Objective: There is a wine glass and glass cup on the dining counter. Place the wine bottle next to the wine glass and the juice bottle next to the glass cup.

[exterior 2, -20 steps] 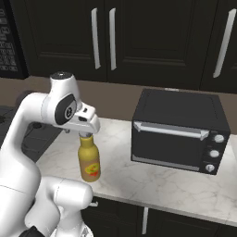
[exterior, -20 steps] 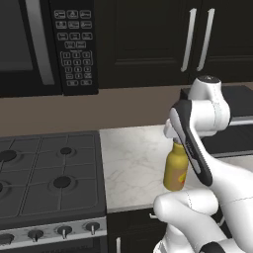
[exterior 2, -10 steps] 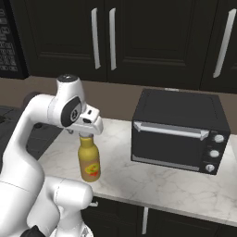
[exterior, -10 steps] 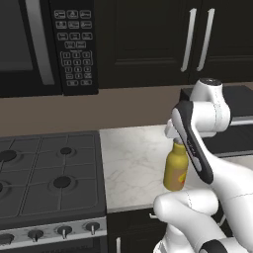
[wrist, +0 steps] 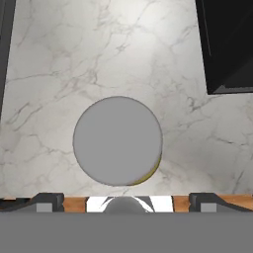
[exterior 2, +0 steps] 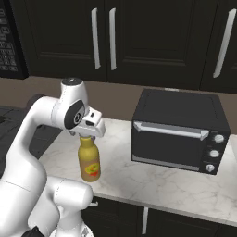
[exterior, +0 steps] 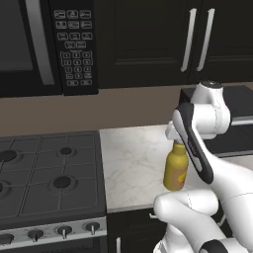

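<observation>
The juice bottle (exterior: pixel 175 170) (exterior 2: pixel 90 162), plump and yellow with a red-orange label, stands upright on a small marble kitchen counter (exterior: pixel 131 158). In the hand view I look straight down on its round grey cap (wrist: pixel 117 141). My gripper (exterior 2: pixel 85 135) (exterior: pixel 177 141) (wrist: pixel 126 200) hangs directly over the bottle's neck, pointing down, open, with the fingertips wide apart at the cap's level or just above it. The wine bottle, wine glass, glass cup and dining counter are out of view.
A black toaster oven (exterior 2: pixel 178 134) (exterior: pixel 239 141) (wrist: pixel 227 44) stands on the counter just right of the bottle. A gas stove (exterior: pixel 49 178) adjoins the counter on the left, with a microwave (exterior: pixel 44 44) above it. Dark wall cabinets hang behind.
The hand has come down a little onto the top of the juice bottle. The bottle has stayed where it stood.
</observation>
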### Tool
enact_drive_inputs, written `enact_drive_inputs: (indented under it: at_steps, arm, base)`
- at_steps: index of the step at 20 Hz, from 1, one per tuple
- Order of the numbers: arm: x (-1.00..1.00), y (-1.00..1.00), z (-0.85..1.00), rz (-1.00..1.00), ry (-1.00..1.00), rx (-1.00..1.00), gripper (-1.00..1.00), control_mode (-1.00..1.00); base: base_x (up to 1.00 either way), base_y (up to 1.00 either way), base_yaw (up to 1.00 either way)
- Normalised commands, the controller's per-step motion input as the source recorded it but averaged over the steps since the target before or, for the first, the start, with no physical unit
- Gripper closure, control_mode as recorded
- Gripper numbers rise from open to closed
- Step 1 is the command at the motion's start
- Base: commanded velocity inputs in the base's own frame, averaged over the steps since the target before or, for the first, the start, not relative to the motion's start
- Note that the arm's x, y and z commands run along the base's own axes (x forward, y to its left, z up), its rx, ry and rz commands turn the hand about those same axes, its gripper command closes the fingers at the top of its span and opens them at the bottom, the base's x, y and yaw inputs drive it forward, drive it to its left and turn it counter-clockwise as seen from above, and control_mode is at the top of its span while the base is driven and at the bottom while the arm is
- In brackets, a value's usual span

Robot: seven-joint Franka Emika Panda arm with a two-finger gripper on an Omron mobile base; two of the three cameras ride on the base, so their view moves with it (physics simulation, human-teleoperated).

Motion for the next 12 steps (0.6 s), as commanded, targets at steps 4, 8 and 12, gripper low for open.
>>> enact_drive_inputs:
  at_steps: [4,8,12]
  arm:
    - [0.01,0.0,-0.1,0.0,0.0,0.0,-1.0,-1.0]
    - [0.05,0.0,-0.08,0.0,0.0,0.0,-1.0,-1.0]
    - [0.12,0.0,-0.03,0.0,0.0,0.0,-1.0,-1.0]
  base:
    - [0.0,0.0,0.0]
    - [0.0,0.0,0.0]
    - [0.0,0.0,0.0]
